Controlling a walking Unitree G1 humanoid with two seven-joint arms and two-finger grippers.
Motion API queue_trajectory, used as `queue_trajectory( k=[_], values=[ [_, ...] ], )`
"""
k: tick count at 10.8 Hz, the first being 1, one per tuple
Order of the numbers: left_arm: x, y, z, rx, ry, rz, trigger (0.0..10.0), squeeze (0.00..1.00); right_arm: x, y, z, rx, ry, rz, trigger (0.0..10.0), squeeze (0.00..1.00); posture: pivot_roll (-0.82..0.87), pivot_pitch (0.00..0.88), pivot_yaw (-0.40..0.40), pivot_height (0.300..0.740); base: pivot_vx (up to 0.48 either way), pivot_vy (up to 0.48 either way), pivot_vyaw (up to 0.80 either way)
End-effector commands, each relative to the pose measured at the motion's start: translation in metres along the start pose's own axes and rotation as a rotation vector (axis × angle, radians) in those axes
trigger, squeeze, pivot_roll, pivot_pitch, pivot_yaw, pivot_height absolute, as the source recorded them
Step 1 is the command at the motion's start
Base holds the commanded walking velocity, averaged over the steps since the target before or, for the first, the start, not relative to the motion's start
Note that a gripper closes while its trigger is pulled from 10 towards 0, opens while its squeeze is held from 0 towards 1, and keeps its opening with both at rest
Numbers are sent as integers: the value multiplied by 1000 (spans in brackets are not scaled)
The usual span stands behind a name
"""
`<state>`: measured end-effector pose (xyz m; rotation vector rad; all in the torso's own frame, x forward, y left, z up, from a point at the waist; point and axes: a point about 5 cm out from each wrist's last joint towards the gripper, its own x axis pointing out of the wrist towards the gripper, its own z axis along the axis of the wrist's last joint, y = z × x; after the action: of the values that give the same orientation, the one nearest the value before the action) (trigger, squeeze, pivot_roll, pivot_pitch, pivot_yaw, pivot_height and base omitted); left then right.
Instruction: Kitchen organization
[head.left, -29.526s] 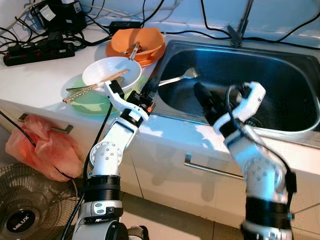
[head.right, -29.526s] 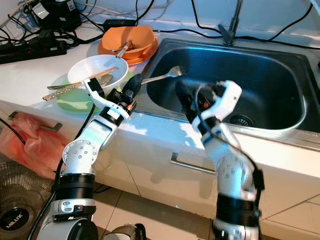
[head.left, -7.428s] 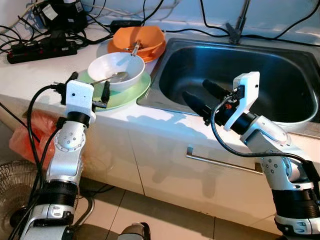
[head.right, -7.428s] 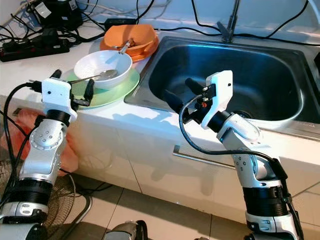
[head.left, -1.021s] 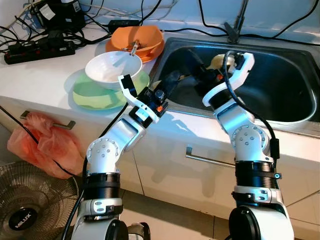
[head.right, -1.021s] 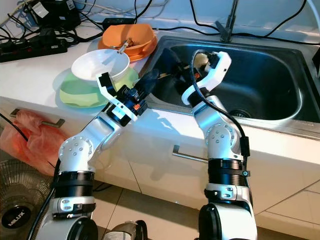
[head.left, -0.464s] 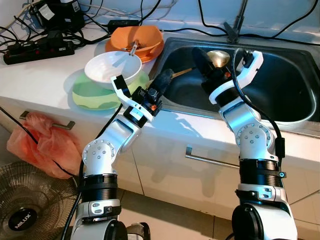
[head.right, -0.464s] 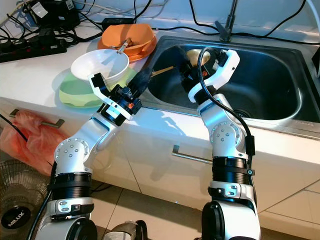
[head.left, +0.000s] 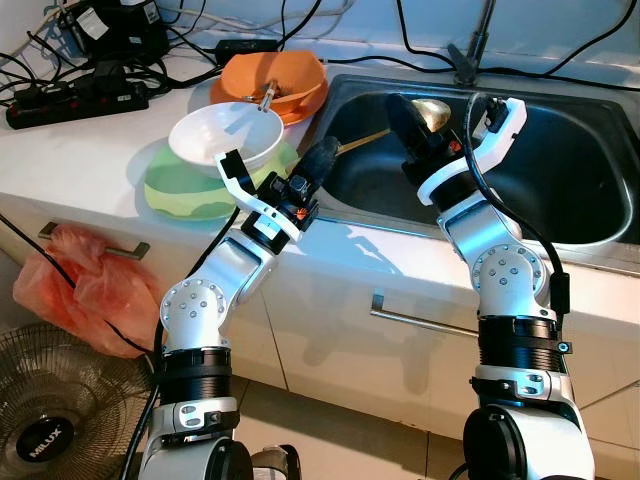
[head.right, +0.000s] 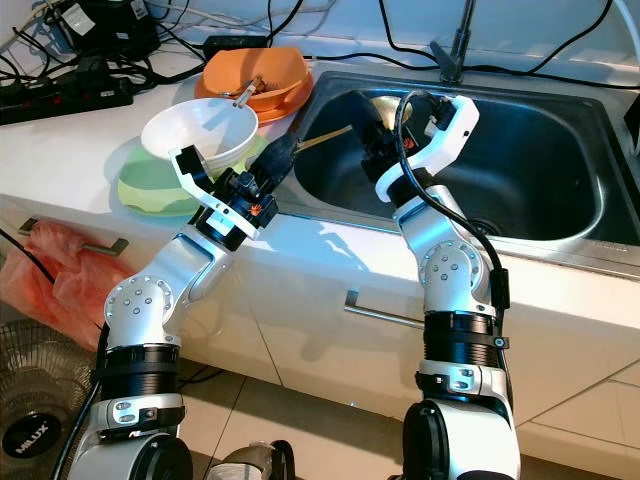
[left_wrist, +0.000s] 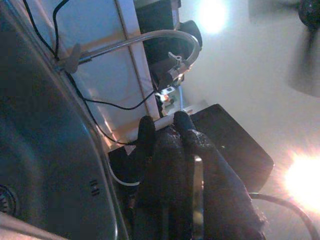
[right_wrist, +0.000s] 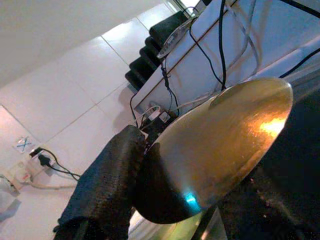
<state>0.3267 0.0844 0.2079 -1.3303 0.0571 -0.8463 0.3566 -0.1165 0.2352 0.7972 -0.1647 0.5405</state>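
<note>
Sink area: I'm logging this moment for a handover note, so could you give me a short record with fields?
left pincer: shut on the handle of the spoon, over the left rim of the sink
right pincer: shut on the spoon's bowl, above the sink
spoon: gold-coloured, held in the air by both pincers
counter: white bowl on green plate, orange bowl behind
</note>
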Motion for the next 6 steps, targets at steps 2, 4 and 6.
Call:
queue_trajectory(
  k=[2,4,6],
  values=[
    [4,-2,3,6,6,-12,0,0,0,1,0,3,1,7,0,0,33,73,69,740,0,0,0],
    [3,0,4,7,5,-4,0,0,0,0,-1,3,4,7,0,0,34,72,68,740,0,0,0],
    [3,1,4,4,8,-1,0,0,0,0,-1,3,4,6,0,0,33,72,69,740,0,0,0]
  ],
)
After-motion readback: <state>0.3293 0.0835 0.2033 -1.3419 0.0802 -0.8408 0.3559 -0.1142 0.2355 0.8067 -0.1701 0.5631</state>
